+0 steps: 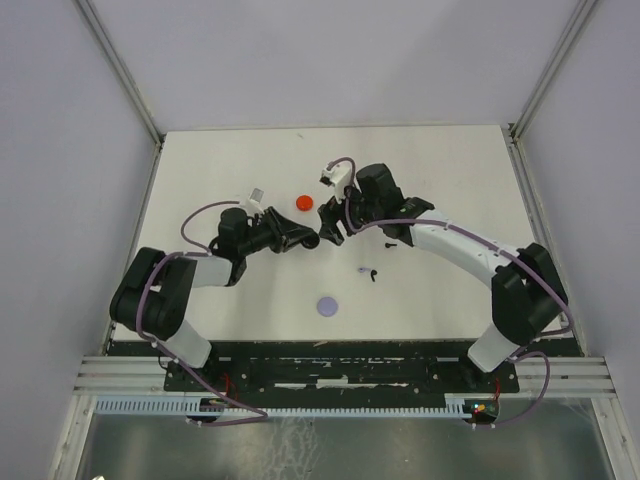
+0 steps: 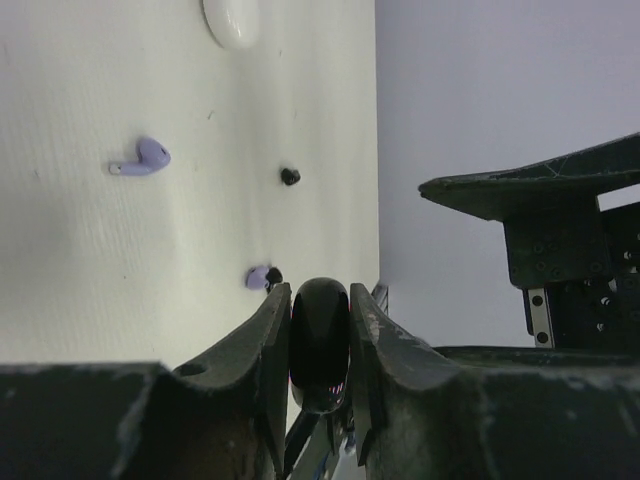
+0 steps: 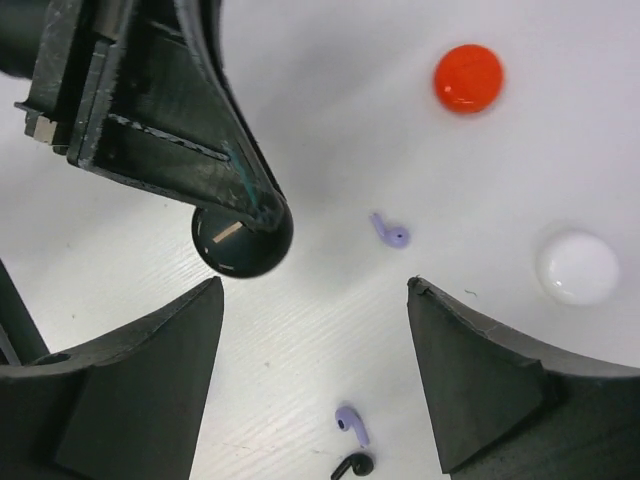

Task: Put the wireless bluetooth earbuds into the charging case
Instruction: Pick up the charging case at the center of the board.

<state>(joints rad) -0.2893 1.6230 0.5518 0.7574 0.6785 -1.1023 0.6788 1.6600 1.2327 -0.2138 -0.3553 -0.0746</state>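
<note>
- Two lavender earbuds [image 3: 390,231] loose on the white worktop [image 3: 330,130], apart from each other, the nearer one just beside a black earbud [image 3: 352,465].
- Left tool [image 2: 320,300] pinching a glossy black round case [image 2: 320,345] between its fingers.
- Right tool [image 3: 315,285] spread wide, nothing between its fingers, close to the left one.
- Red round case [image 3: 468,78] and white round case [image 3: 577,267] farther off; lavender round case [image 1: 327,306] nearer the arm bases.

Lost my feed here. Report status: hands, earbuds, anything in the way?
Left hand shut on black case. Right hand open, close to it. Lavender earbuds and black earbud loose on table. Nothing in the way.
</note>
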